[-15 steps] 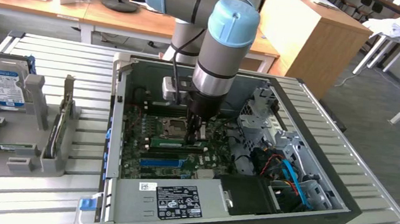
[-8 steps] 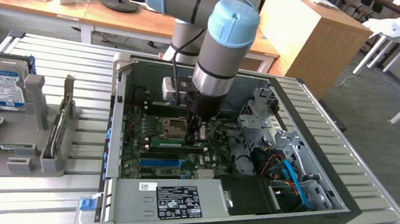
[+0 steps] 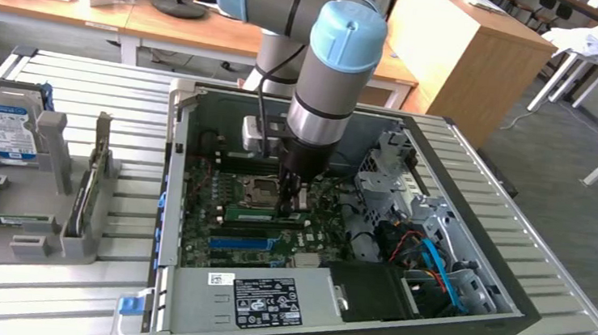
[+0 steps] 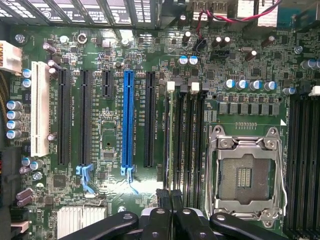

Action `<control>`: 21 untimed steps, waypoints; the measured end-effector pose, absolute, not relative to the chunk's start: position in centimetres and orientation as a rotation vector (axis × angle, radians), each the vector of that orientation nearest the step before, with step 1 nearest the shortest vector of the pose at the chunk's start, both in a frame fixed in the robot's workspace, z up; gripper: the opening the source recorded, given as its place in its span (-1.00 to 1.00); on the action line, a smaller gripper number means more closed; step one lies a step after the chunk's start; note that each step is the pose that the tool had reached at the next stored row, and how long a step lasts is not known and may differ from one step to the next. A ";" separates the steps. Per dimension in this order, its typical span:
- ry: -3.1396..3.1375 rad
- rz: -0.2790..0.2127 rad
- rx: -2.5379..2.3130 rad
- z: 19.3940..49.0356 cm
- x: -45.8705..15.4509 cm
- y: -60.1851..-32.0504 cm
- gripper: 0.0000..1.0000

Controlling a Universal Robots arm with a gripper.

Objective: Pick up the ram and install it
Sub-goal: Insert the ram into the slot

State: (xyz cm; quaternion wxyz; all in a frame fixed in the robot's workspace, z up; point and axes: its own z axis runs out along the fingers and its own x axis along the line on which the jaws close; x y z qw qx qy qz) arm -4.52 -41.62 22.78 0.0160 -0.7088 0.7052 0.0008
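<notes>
The ram [image 4: 170, 140] is a thin green stick seen edge-on, standing in a black memory slot beside the CPU socket [image 4: 245, 172]. My gripper [image 4: 170, 196] sits over one end of it, its two black fingertips [image 4: 162, 196] pressed together with the board's edge between them. In the exterior view the arm reaches straight down into the open computer case. There the gripper [image 3: 293, 206] meets the ram [image 3: 257, 213] on the motherboard, just to the exterior view's right of the socket [image 3: 257, 187].
A long blue slot strip [image 4: 128, 120] and black expansion slots lie beside the memory slots. The case walls [image 3: 171, 205], the drive cage [image 3: 396, 176] and the power supply [image 3: 255, 298] hem in the board. A hard drive [image 3: 4, 129] stands in a grey rack [image 3: 23, 229] outside the case.
</notes>
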 end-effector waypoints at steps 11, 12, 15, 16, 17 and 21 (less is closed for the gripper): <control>2.184 0.003 -2.214 22.8 -4.5 -41.6 -0.76; 2.184 0.003 -2.214 22.7 -4.5 -41.6 -0.76; 2.184 0.003 -2.214 22.6 -4.5 -41.6 -0.76; 2.184 0.003 -2.214 22.5 -4.5 -41.6 -0.76; 2.184 0.003 -2.214 22.4 -4.5 -41.6 -0.76; 2.184 0.003 -2.214 22.2 -4.5 -41.6 -0.76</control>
